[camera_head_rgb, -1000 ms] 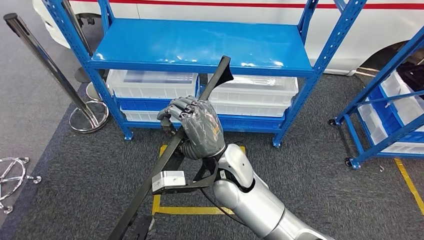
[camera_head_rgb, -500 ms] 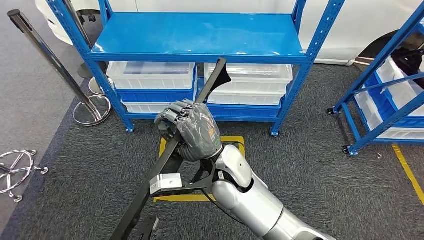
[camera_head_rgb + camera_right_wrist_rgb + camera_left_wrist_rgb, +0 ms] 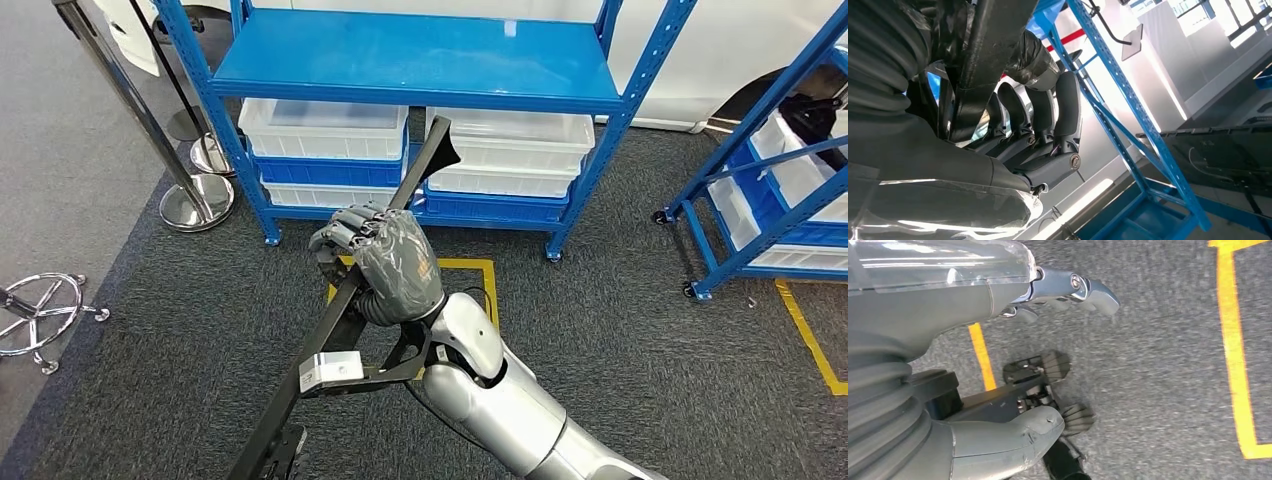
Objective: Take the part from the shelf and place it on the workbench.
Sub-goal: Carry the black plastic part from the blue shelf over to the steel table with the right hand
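The part (image 3: 426, 162) is a long black bar with a flared top end, tilted from the picture's lower left up toward the shelf. My right hand (image 3: 385, 262) grips it around its middle, well in front of the blue shelf (image 3: 415, 60) and above the carpet. In the right wrist view the part (image 3: 990, 45) runs across the palm with the dark fingers (image 3: 1048, 115) wrapped round it. My left hand (image 3: 963, 300) hangs over the grey carpet with its fingers apart and nothing in it.
White bins (image 3: 325, 130) fill the shelf's lower level. Chrome stanchions (image 3: 195, 205) and a chair base (image 3: 40, 315) stand at the left. A second blue rack (image 3: 770, 215) is at the right. Yellow tape (image 3: 465, 265) marks the carpet, and a white vehicle sits behind the shelf.
The whole picture has shifted, so the camera has moved: the shelf now sits further right and a little farther off. My right hand still grips the part the same way.
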`<state>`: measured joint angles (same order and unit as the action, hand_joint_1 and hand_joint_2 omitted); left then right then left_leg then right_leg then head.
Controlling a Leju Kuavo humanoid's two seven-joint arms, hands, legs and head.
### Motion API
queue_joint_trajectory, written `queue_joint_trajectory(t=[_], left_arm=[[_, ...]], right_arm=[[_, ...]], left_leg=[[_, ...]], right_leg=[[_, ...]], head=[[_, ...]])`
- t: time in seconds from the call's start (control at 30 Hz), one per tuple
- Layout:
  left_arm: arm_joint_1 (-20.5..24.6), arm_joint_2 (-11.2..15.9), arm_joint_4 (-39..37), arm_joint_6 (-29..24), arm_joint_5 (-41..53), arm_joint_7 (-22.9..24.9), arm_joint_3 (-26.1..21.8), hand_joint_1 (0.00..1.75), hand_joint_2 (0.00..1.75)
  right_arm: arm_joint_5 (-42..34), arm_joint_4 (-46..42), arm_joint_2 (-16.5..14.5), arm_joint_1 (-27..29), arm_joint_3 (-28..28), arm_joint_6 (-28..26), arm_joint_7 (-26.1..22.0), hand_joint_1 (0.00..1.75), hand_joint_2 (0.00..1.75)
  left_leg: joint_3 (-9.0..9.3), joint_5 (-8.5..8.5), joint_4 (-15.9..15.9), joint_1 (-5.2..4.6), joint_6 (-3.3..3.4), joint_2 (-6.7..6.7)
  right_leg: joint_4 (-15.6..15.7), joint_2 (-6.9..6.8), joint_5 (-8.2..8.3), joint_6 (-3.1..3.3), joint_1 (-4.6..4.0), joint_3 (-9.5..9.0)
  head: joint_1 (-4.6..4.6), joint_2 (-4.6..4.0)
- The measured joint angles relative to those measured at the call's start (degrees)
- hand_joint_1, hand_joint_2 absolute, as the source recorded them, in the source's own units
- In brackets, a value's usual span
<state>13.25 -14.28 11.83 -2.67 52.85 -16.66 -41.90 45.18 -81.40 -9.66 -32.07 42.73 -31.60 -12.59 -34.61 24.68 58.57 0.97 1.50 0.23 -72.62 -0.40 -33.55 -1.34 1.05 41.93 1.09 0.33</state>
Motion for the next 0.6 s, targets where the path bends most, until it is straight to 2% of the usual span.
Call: queue_joint_trajectory(t=[0.03, 0.07, 0.1, 0.13, 0.17, 0.2, 0.23, 0.27, 0.3, 0.33, 0.37, 0.4, 0.43, 0.47, 0.5, 0.53, 0.57, 0.6], left_arm=[[0.0, 0.0, 0.0, 0.0, 0.0, 0.0, 0.0, 0.0, 1.75], [0.0, 0.0, 0.0, -0.1, 0.0, -0.1, 0.0, 0.0, 1.75], [0.0, 0.0, 0.0, -0.2, -0.1, -0.2, 0.0, 0.0, 1.75], [0.0, 0.0, 0.0, -0.3, -0.2, -0.3, 0.0, 0.0, 1.75], [0.1, 0.0, 0.0, -0.4, -0.4, -0.5, 0.0, 0.0, 1.75], [0.1, 0.0, 0.0, -0.5, -0.6, -0.7, 0.0, 0.0, 1.75], [0.2, 0.0, 0.0, -0.5, -0.8, -0.9, 0.0, 0.0, 1.75], [0.2, 0.0, 0.0, -0.6, -1.0, -1.0, 0.0, 0.0, 1.75], [0.2, 0.1, 0.0, -0.6, -1.1, -1.2, 0.0, 0.0, 1.75], [0.2, 0.1, 0.0, -0.7, -1.2, -1.3, 0.0, 0.0, 1.75], [0.1, 0.1, 0.0, -0.7, -1.3, -1.3, 0.0, 0.0, 1.75], [0.0, 0.2, 0.0, -0.7, -1.3, -1.3, 0.0, 0.0, 1.75], [-0.2, 0.3, 0.0, -0.7, -1.3, -1.4, 0.0, 0.0, 1.75], [-0.3, 0.3, 0.0, -0.8, -1.3, -1.4, 0.0, 0.0, 1.75], [-0.3, 0.4, 0.0, -0.8, -1.3, -1.4, 0.0, 0.0, 1.75], [-0.3, 0.4, 0.0, -0.8, -1.3, -1.4, 0.0, 0.0, 1.75], [-0.2, 0.4, 0.0, -0.8, -1.4, -1.4, 0.0, 0.0, 1.75], [-0.2, 0.4, 0.0, -0.8, -1.4, -1.4, 0.0, 0.0, 1.75]], right_arm=[[0.0, 0.0, 0.0, 0.0, 0.0, 0.0, 0.0, 1.75, 1.75], [0.0, 0.0, 0.0, 0.1, 0.0, 0.0, 0.0, 1.75, 1.75], [-0.1, 0.0, 0.0, 0.1, 0.0, 0.0, -0.1, 1.75, 1.75], [-0.2, 0.1, 0.0, 0.1, 0.0, 0.0, -0.2, 1.75, 1.75], [-0.4, 0.1, -0.1, 0.0, 0.0, -0.1, -0.4, 1.75, 1.75], [-0.7, 0.1, -0.3, -0.1, 0.0, -0.1, -0.6, 1.75, 1.75], [-1.0, 0.2, -0.6, -0.3, 0.1, -0.2, -0.9, 1.75, 1.75], [-1.4, 0.2, -0.8, -0.5, 0.1, -0.3, -1.1, 1.75, 1.75], [-1.6, 0.3, -1.0, -0.6, 0.2, -0.4, -1.3, 1.75, 1.75], [-1.8, 0.4, -1.1, -0.7, 0.3, -0.4, -1.4, 1.75, 1.75], [-1.9, 0.6, -1.1, -0.7, 0.4, -0.4, -1.4, 1.75, 1.75], [-2.0, 0.8, -1.2, -0.6, 0.5, -0.4, -1.4, 1.75, 1.75], [-2.0, 1.1, -1.3, -0.6, 0.5, -0.5, -1.4, 1.75, 1.75], [-2.1, 1.3, -1.4, -0.6, 0.6, -0.5, -1.5, 1.75, 1.75], [-2.2, 1.4, -1.5, -0.6, 0.7, -0.5, -1.5, 1.75, 1.75], [-2.4, 1.6, -1.6, -0.6, 0.8, -0.4, -1.6, 1.75, 1.75], [-2.5, 1.9, -1.6, -0.6, 0.9, -0.4, -1.6, 1.75, 1.75], [-2.7, 2.1, -1.7, -0.6, 1.0, -0.4, -1.7, 1.75, 1.75]], left_leg=[[-0.96, -0.7, 0.1, -0.16, 0.05, 0.03], [-1.91, -1.39, 0.1, -0.31, 0.06, 0.04], [-2.85, -2.09, 0.2, -0.46, 0.05, 0.04], [-3.68, -2.79, 0.2, -0.6, 0.01, 0.01], [-4.37, -3.45, 0.2, -0.76, -0.09, -0.03], [-4.9, -4.11, 0.2, -0.88, -0.24, -0.07], [-5.23, -4.85, 0.0, -0.88, -0.49, -0.06], [-5.43, -5.67, -0.3, -0.78, -0.8, -0.02], [-5.53, -6.6, -0.9, -0.65, -1.17, 0.0], [-5.67, -7.31, -1.4, -0.55, -1.54, 0.02], [-5.95, -6.92, -1.5, -0.47, -1.85, -0.05], [-6.46, -5.16, -0.5, -0.44, -2.12, -0.12], [-7.18, -2.17, 1.5, -0.37, -2.34, -0.16], [-7.96, 1.5, 4.9, -0.27, -2.54, -0.2], [-8.61, 4.47, 8.9, -0.23, -2.73, -0.18], [-8.89, 5.88, 12.6, -0.21, -2.91, -0.17], [-8.61, 5.61, 15.4, -0.21, -3.06, -0.16], [-7.51, 3.98, 16.5, -0.21, -3.14, -0.16]], right_leg=[[-2.7, 0.03, -0.64, 0.04, -0.01, 0.11], [-4.0, 0.05, 0.02, 0.18, -0.04, -0.44], [-3.3, 0.07, 1.6, 0.47, -0.15, -1.96], [-1.0, 0.11, 3.15, 0.91, -0.34, -4.41], [2.8, 0.15, 3.76, 1.48, -0.62, -7.6], [7.4, 0.17, 3.36, 2.01, -0.88, -10.91], [11.0, 0.2, 2.54, 2.33, -1.16, -13.23], [13.5, 0.22, 1.9, 2.53, -1.41, -14.51], [14.9, 0.23, 1.98, 2.63, -1.59, -14.71], [15.2, 0.18, 2.75, 2.76, -1.51, -14.29], [15.6, 0.03, 3.67, 3.01, -1.38, -13.79], [15.9, -0.12, 4.63, 3.31, -1.17, -13.09], [16.0, -0.27, 5.57, 3.54, -0.97, -12.21], [16.0, -0.35, 6.49, 3.71, -1.02, -11.06], [15.8, -0.37, 7.34, 3.82, -1.05, -9.86], [15.6, -0.4, 8.17, 3.79, -1.08, -8.64], [15.4, -0.45, 9.0, 3.74, -1.1, -7.34], [15.0, -0.51, 9.79, 3.63, -1.09, -6.01]], head=[[0.0, 0.0], [0.0, 0.0], [0.0, 0.0], [0.0, 0.0], [0.01, 0.0], [0.02, 0.0], [0.02, 0.0], [0.02, 0.0], [0.02, 0.0], [0.01, 0.0], [0.01, 0.0], [0.04, 0.0], [0.07, 0.0], [0.09, 0.0], [0.11, 0.0], [0.11, 0.0], [0.11, 0.0], [0.11, 0.0]])
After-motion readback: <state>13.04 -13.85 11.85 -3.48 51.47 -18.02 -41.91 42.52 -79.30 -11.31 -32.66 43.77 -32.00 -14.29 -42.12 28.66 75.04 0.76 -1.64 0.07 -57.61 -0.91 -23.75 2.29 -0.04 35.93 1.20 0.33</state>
